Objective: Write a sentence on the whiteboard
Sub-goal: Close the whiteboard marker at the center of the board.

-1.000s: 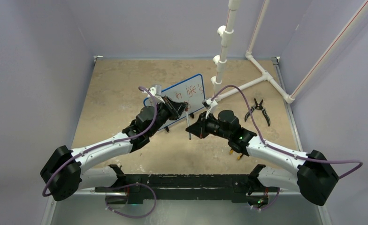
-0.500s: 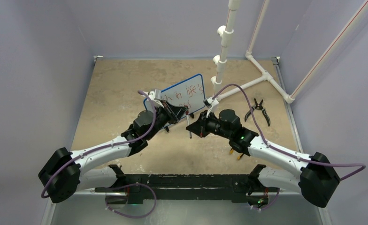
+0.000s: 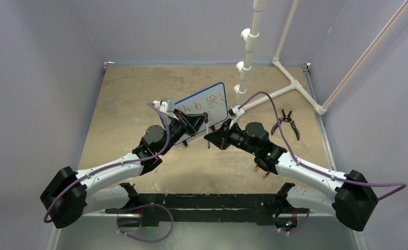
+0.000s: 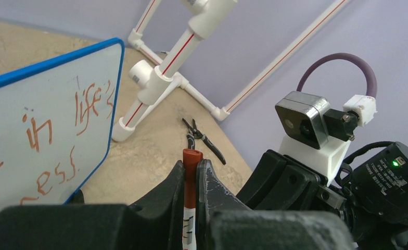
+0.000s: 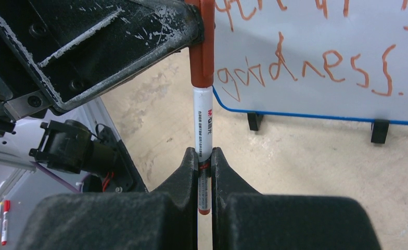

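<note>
Pale lilac walls (image 3: 35, 78) surround a tan table (image 3: 124, 104).

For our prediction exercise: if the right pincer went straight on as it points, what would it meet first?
Probably the black left pincer, clamped on the red marker cap, before the blue-rimmed whiteboard.

The whiteboard (image 5: 306, 96) reads "in life's" over "goodness." in red (marker (image 5: 206, 125) print illegible)

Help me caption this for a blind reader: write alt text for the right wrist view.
The right gripper clamps the white barrel of a red-capped marker pen, while the left gripper above grips its red cap. Behind stands a blue-rimmed white whiteboard on black feet, with red handwriting ending "goodness."
</note>
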You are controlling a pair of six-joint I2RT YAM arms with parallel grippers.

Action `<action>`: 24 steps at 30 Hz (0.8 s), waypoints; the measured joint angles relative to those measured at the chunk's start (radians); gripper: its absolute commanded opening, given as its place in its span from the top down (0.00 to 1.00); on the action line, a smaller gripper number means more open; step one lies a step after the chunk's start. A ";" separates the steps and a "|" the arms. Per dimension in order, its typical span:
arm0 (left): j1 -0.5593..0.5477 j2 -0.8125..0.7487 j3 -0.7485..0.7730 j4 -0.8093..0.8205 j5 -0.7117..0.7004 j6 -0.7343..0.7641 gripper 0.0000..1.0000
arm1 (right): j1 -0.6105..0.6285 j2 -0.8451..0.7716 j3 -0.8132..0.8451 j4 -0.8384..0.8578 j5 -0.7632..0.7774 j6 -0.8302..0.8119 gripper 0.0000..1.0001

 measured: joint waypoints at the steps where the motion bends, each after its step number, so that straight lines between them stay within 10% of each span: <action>1: 0.000 -0.003 0.000 0.008 0.007 0.007 1.00 | 0.001 -0.003 0.000 0.009 0.002 -0.003 1.00; 24: -0.007 -0.103 -0.085 0.061 0.036 0.065 1.00 | 0.029 -0.003 0.017 0.012 0.011 -0.006 1.00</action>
